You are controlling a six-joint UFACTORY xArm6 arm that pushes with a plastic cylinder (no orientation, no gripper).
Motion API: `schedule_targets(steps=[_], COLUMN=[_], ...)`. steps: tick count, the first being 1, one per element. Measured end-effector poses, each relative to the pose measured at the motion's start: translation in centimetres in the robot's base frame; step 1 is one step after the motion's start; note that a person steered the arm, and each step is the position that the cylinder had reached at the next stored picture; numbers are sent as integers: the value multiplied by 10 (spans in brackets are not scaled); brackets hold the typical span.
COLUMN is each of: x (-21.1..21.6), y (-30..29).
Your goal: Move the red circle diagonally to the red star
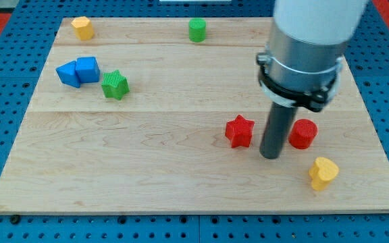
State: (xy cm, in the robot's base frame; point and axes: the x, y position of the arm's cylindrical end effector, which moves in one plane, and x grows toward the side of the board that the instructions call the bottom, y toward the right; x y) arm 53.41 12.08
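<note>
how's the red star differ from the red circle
The red star has points; the red circle is a round cylinder. The star lies to the view's left of my tip, the circle to its right. Both are red and sit on the board.

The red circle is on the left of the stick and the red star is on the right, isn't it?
No, they're swapped. In the camera view, the red circle sits on the view's right of my tip and the red star on the view's left.
</note>
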Motion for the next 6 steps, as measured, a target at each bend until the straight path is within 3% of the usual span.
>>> schedule_targets(steps=[1,4,6], x=[1,-92,-97], y=[40,54,58])
